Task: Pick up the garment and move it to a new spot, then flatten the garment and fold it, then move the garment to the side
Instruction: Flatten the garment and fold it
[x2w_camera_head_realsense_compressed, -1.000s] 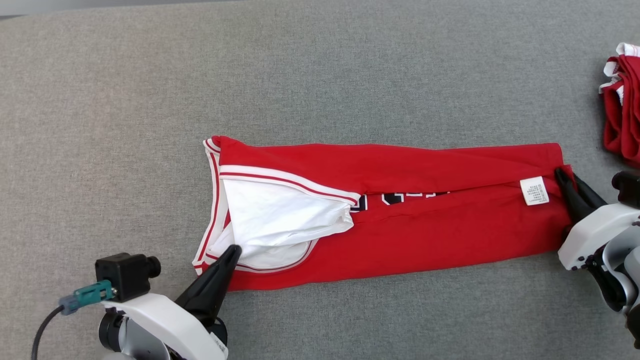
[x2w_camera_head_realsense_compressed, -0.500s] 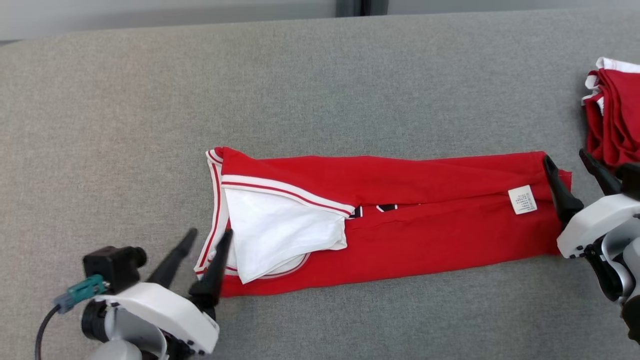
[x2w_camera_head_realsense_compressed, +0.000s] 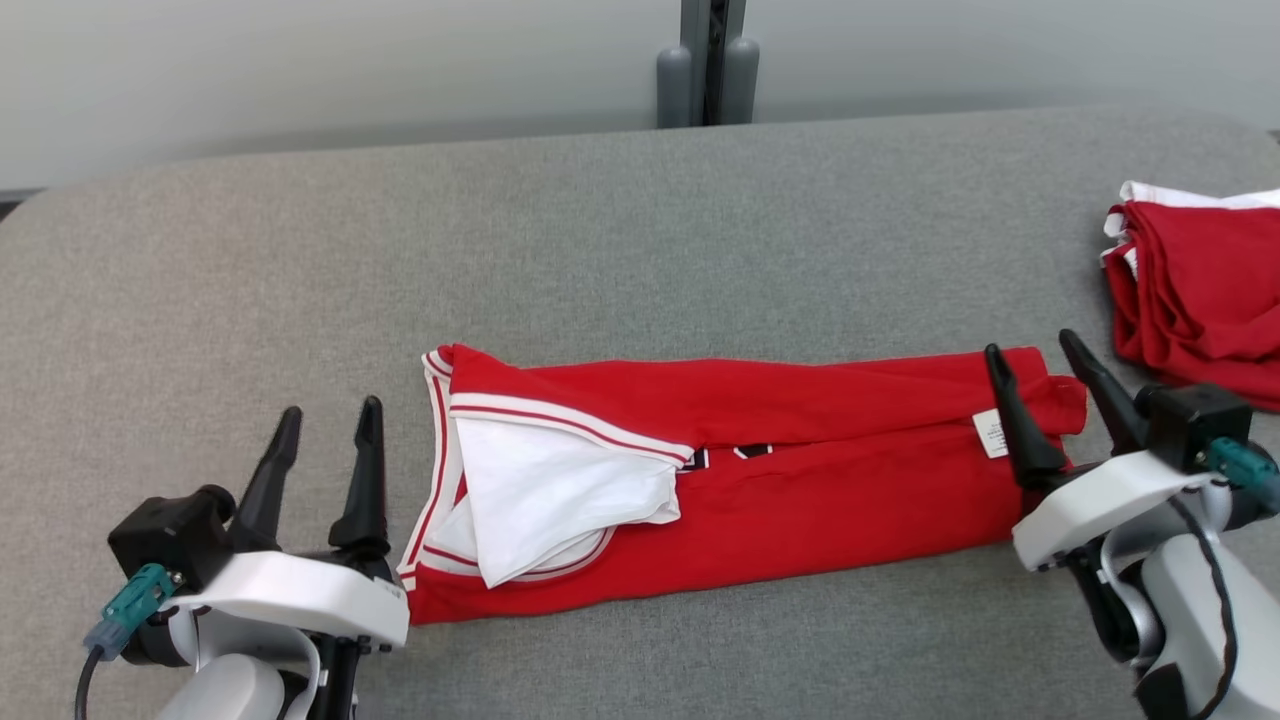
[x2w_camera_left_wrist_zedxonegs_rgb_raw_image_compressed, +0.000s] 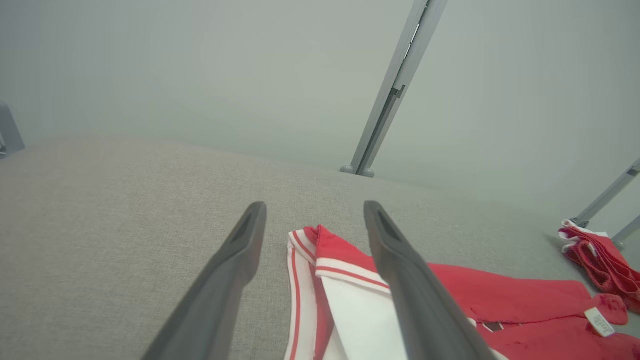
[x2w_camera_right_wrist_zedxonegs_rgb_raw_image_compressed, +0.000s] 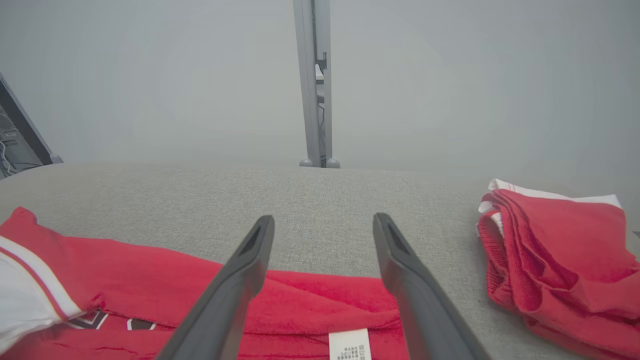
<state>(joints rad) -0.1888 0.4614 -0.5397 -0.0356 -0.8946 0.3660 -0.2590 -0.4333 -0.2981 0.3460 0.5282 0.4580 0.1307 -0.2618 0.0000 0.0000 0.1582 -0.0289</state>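
Left gripper (x2w_camera_head_realsense_compressed: 332, 405) and right gripper (x2w_camera_head_realsense_compressed: 1030, 342) have released the garment (x2w_camera_head_realsense_compressed: 800, 490) and backed off, jaws wide, empty, letting its fold settle mid-desk (x2w_camera_head_realsense_compressed: 600, 250).

Grey surface (x2w_camera_head_realsense_compressed: 600, 220) holds a red garment (x2w_camera_head_realsense_compressed: 820, 490) and a red pile (x2w_camera_head_realsense_compressed: 1200, 290).

One garment (x2w_camera_head_realsense_compressed: 820, 480), one red pile (x2w_camera_head_realsense_compressed: 1200, 290), two pincers (x2w_camera_head_realsense_compressed: 332, 407) (x2w_camera_head_realsense_compressed: 1030, 343).

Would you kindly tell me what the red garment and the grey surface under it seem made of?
The red garment looks like soft matte knit, perhaps cotton jersey: it creases limply. The grey surface looks like matte woven upholstery: a fine heathered weave shows.
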